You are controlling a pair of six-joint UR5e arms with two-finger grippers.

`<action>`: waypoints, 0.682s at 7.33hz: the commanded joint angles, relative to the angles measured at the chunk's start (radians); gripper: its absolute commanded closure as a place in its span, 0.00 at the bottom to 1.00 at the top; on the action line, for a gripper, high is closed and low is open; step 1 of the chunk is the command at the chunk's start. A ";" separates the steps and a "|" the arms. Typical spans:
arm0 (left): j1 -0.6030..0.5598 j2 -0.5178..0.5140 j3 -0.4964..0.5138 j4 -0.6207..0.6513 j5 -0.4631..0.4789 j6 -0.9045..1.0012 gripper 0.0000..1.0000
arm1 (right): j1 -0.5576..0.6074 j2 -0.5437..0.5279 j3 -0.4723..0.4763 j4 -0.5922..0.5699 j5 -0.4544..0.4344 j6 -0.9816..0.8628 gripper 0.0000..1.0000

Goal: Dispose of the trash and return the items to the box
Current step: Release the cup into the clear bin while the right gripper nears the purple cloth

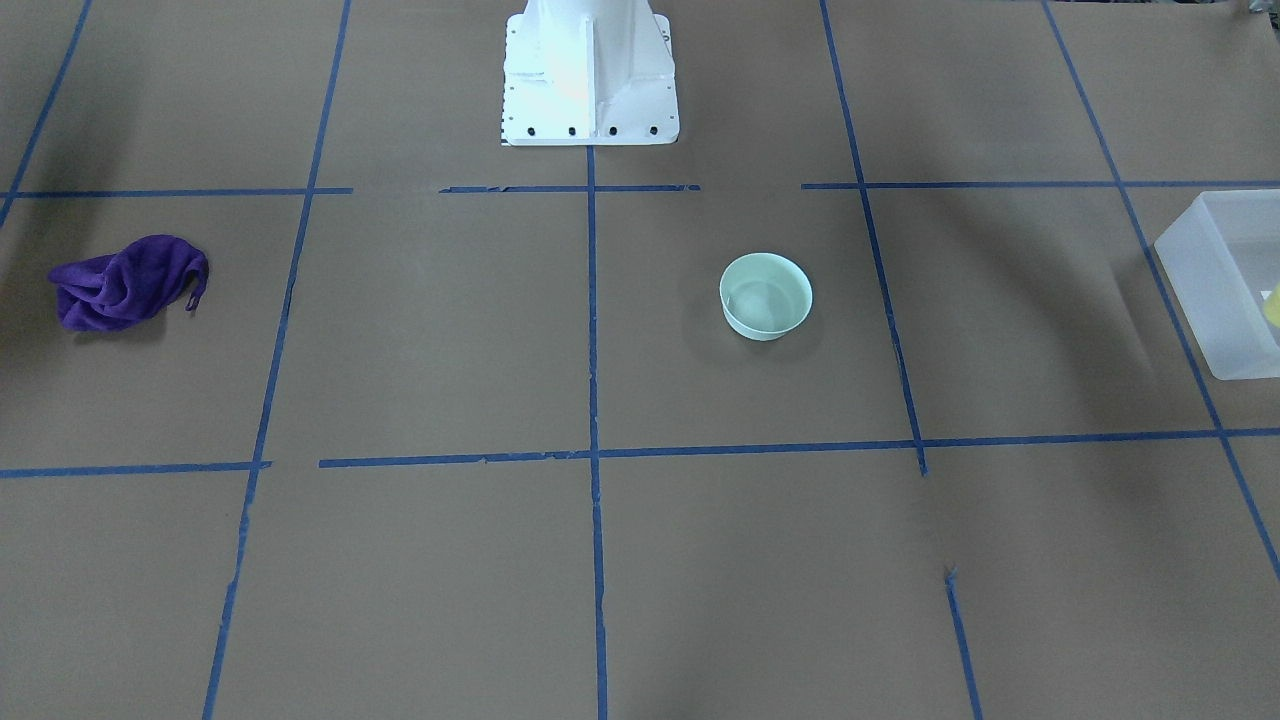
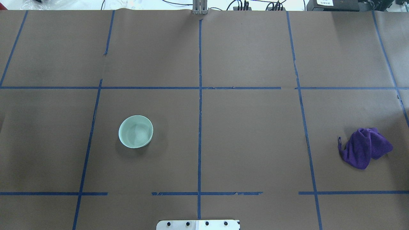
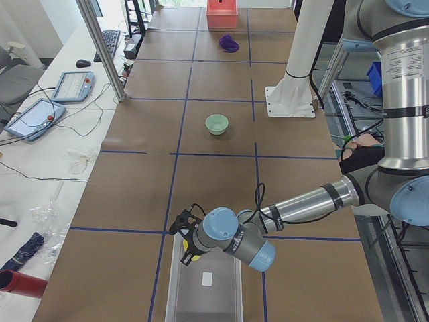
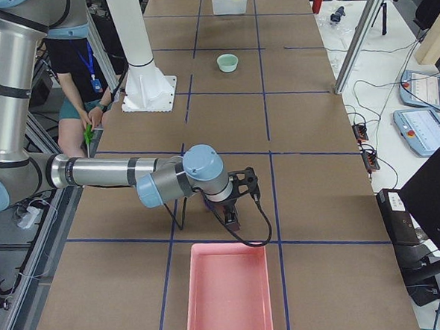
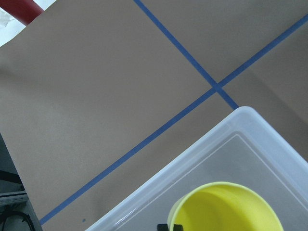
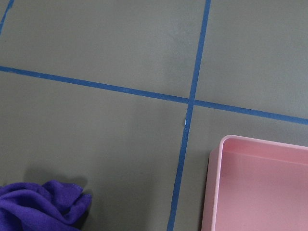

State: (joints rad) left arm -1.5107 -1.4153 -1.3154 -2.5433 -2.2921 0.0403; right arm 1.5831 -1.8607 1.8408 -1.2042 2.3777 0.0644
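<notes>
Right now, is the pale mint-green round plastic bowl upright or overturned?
Upright. The pale mint-green round plastic bowl sits open mouth up; the overhead view shows its bare inside.

The translucent box (image 1: 1200, 290) runs off the front view's right edge, with only a sliver of the yellow cup (image 1: 1273, 305) showing; the left wrist view crops both at its bottom edge. The right wrist view cuts off the purple cloth (image 6: 38, 207) and pink tray (image 6: 260, 187). The left pincer (image 3: 188, 241) is closed; whether the right pincer (image 4: 236, 218) is closed cannot be told

Frosted plastic box (image 5: 192, 156), fuzzy cloth (image 2: 366, 147)
</notes>
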 commanded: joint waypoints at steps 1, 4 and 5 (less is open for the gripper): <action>0.075 0.004 0.008 -0.032 0.023 -0.126 1.00 | 0.000 0.000 0.000 0.000 -0.002 0.000 0.00; 0.084 0.009 0.008 -0.052 0.028 -0.113 0.33 | 0.000 0.000 0.000 0.000 0.000 0.000 0.00; 0.084 0.009 -0.005 -0.049 0.040 -0.096 0.00 | 0.000 0.001 0.000 0.000 0.000 0.002 0.00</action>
State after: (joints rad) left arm -1.4274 -1.4073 -1.3098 -2.5905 -2.2617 -0.0708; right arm 1.5831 -1.8603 1.8408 -1.2042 2.3775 0.0647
